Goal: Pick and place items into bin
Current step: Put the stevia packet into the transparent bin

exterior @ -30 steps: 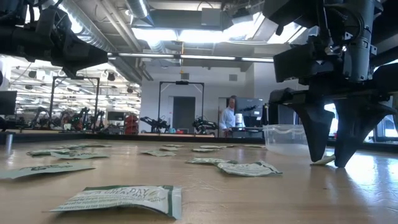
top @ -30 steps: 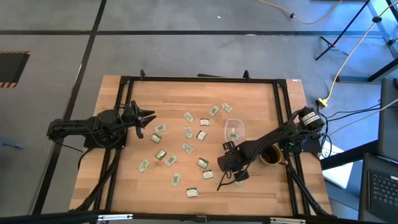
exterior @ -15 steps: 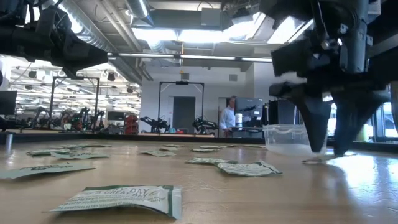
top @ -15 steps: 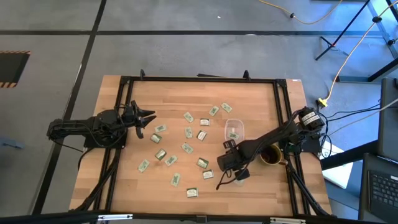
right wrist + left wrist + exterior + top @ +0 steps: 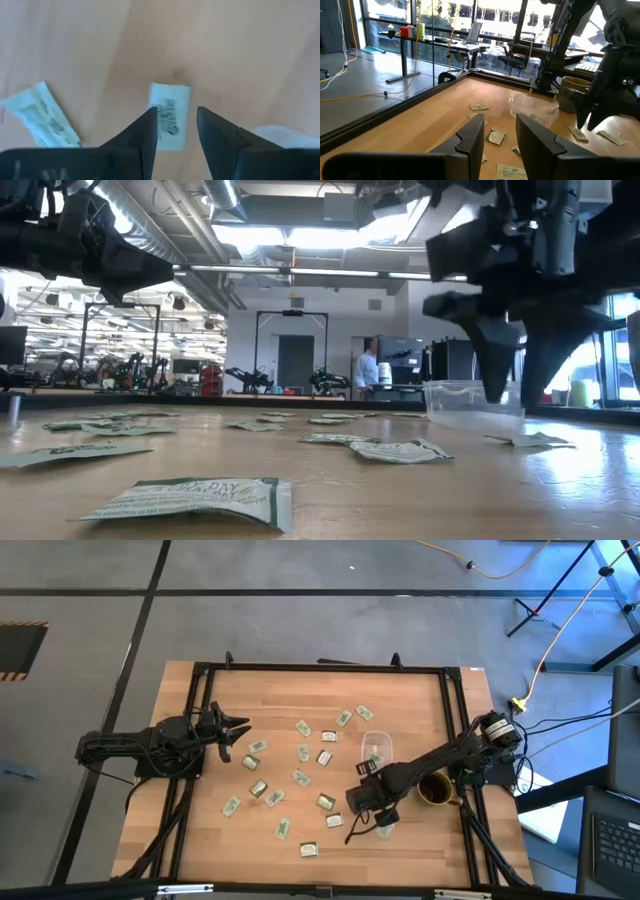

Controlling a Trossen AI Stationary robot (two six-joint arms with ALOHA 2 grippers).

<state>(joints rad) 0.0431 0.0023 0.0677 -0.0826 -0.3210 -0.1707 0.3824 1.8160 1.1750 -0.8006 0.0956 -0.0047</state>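
Note:
Several pale green and white packets [image 5: 300,778] lie flat, scattered over the wooden table. The clear bin [image 5: 375,748] stands right of the middle, with at least one packet inside; it also shows in the low view [image 5: 472,402]. My right gripper [image 5: 516,395] is open and empty, fingers pointing down, hovering above one packet [image 5: 170,116] that lies flat on the table [image 5: 537,441]. My left gripper [image 5: 235,730] waits open and empty above the table's left side.
A tan mug [image 5: 435,788] stands right of my right gripper, near the table's right edge. Another packet [image 5: 42,117] lies close to the one below my right gripper. A black frame [image 5: 320,668] runs around the table. A person [image 5: 370,365] stands far off in the room.
My right gripper has risen from the table, where its fingertips stood on either side of a packet. It has drifted a little toward the table's left edge. The packet has stayed flat on the table.

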